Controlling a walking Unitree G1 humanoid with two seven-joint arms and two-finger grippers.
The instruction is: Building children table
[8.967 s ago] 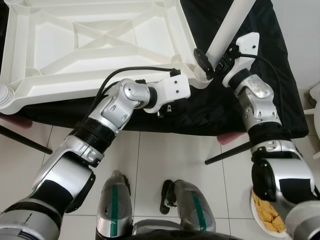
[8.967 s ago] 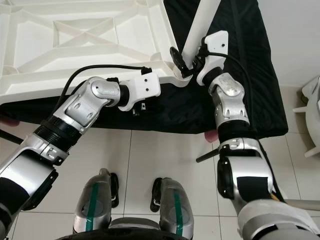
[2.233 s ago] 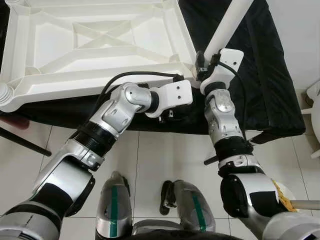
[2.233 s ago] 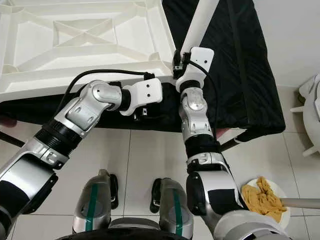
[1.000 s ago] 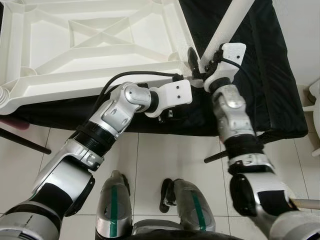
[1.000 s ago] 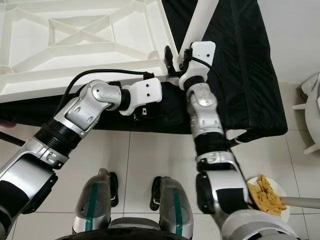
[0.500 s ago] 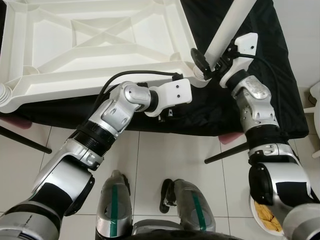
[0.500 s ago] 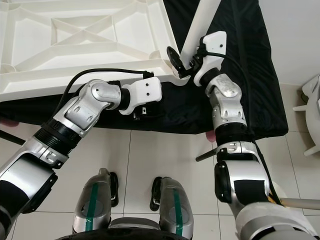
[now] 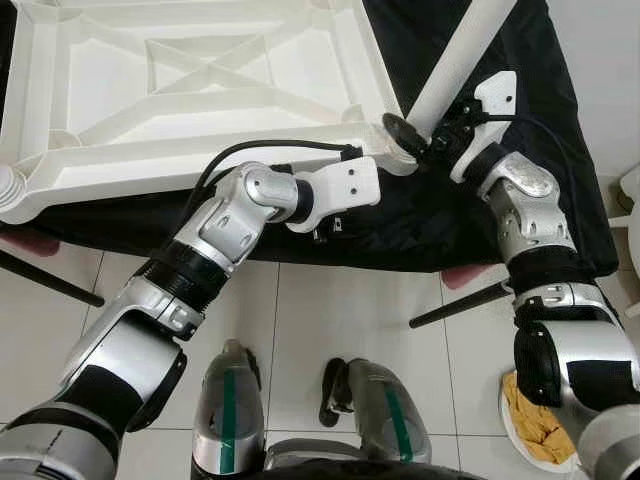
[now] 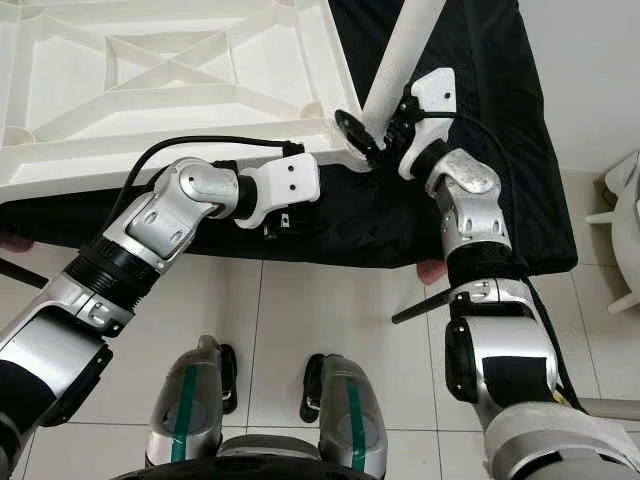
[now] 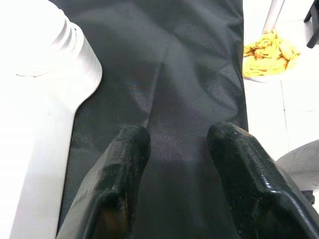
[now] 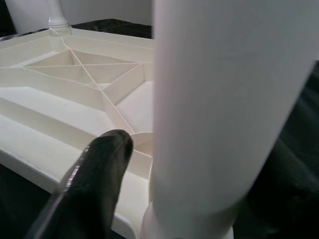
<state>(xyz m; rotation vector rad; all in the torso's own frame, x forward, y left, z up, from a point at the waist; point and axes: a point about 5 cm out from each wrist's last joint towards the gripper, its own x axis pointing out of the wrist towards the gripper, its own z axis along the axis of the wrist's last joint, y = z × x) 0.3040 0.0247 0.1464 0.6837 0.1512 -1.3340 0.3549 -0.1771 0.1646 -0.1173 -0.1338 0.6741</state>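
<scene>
A black-draped desk (image 9: 560,150) carries the upturned white plastic children's tabletop (image 9: 190,90) (ribbed underside up), which covers the desk's left part. A white tubular table leg (image 9: 455,60) stands tilted in the socket at the tabletop's near right corner. The right gripper (image 9: 415,135) has its fingers closed around the leg's base. The left gripper (image 11: 177,164) hovers over the black cloth at the desk's near edge, fingers (image 11: 124,164) parted, holding nothing. A yellow rag (image 9: 535,425) lies in a white basin on the floor.

No legible text, label, brand, number or sign on any surface.
</scene>
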